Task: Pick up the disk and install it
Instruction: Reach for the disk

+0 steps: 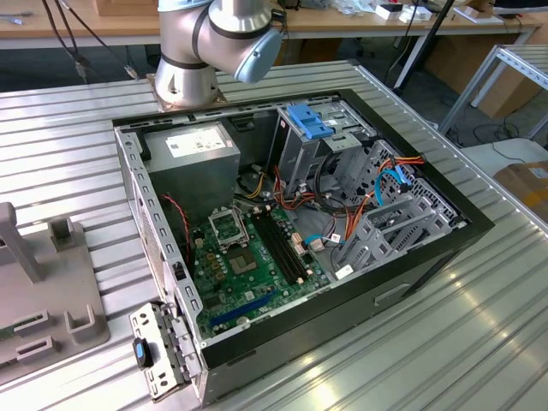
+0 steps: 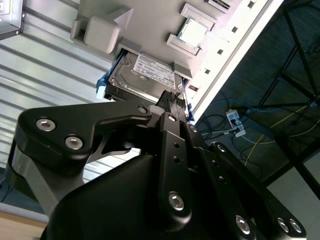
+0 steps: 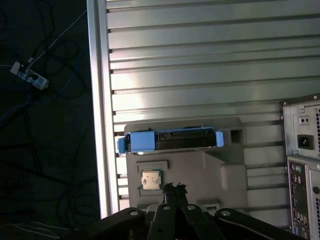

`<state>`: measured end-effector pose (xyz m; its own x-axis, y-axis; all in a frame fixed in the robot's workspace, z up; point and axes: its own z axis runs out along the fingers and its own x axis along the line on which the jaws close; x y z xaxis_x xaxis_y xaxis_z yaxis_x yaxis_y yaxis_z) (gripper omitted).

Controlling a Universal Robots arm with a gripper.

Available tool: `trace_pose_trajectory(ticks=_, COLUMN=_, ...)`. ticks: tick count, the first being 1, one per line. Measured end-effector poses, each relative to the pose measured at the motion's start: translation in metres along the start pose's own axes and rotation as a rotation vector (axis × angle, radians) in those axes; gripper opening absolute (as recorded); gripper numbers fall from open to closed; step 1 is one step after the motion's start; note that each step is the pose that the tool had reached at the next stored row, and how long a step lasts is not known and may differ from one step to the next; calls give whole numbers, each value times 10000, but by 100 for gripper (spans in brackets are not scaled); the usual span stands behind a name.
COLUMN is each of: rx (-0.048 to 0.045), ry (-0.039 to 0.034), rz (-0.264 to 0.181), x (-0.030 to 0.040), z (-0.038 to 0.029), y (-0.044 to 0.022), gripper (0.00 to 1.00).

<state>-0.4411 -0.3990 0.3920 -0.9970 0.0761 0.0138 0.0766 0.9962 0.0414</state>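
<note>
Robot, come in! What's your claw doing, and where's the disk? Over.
Gripper shut, holding nothing, pointed at the grey holder. Disk sits in the holder, not yet picked up. Nothing between gripper and disk.

Silver arm (image 1: 199, 38), blue cap (image 1: 260, 56), black hand (image 2: 172, 98)

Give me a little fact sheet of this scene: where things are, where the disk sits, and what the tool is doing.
Setting: open computer case on a ribbed metal table
Disk: hard drive in a blue carrier, resting in a grey holder on the table, outside the case
Also in the holder: a processor chip
Tool: shut, holding nothing, near the disk but apart from it in the first wrist view
Disk installed: not yet
</note>
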Motion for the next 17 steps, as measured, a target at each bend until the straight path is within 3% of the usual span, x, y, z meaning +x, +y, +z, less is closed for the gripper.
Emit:
trace_pose_trajectory(ticks=11, rx=-1, ry=-1, rz=3, x=4, z=1, y=7, gripper=11)
trace_pose_trajectory(ticks=15, rx=0, ry=-1, rz=1, x=8, z=4, y=66, gripper=11)
trace_pose_trajectory(ticks=17, rx=0, ry=0, rz=0, x=14, z=9, y=154, gripper=11)
